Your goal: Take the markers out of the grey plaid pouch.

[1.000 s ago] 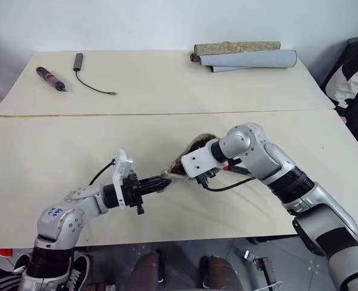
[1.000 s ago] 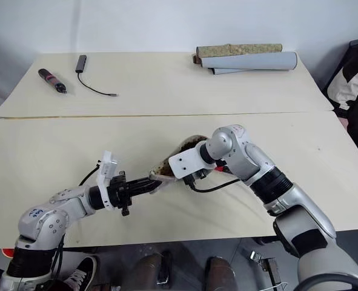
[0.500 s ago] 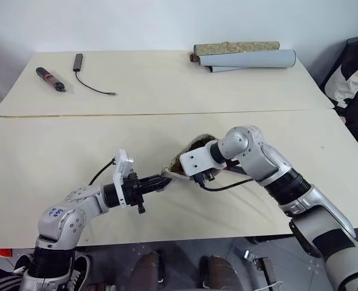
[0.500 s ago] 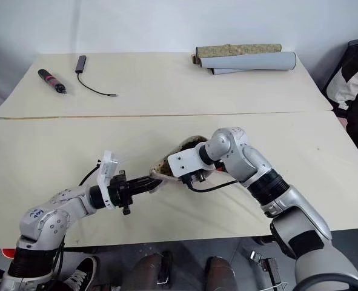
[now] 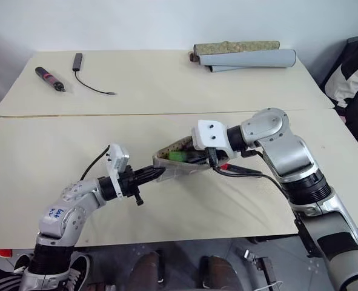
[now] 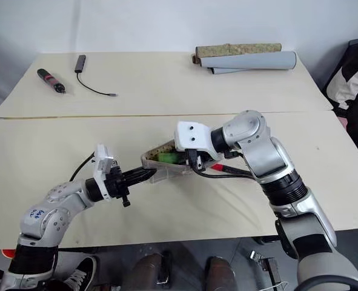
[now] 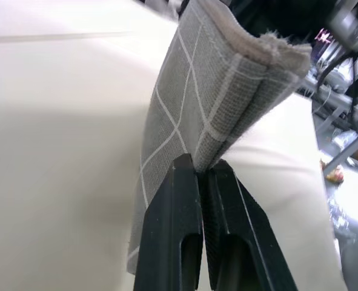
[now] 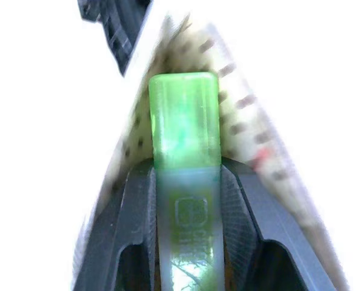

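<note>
The grey plaid pouch [image 5: 182, 171] is held up off the table's middle, its dotted brownish lining open to view. My left gripper [image 5: 157, 174] is shut on the pouch's near edge; the left wrist view has both black fingers [image 7: 179, 200] pinching the folded fabric [image 7: 185, 109]. My right gripper [image 8: 186, 167] is shut on the light-green highlighter [image 8: 185, 115], one of the markers, whose green end [image 5: 177, 156] sits at the pouch mouth. A bit of red [image 5: 224, 165] shows under the right wrist; I cannot tell what it is.
On the far table lie a dark red-banded pen-like tool [image 5: 49, 78], a black cable [image 5: 94, 88] and rolled mats [image 5: 245, 54]. A striped bag [image 5: 354, 79] stands past the right edge. A seam [image 5: 106, 113] divides the two tabletops.
My right gripper rose and rolled, and the green highlighter now shows between its fingers at the pouch mouth. The pouch lifted and spread open. The left gripper kept its pinch.
</note>
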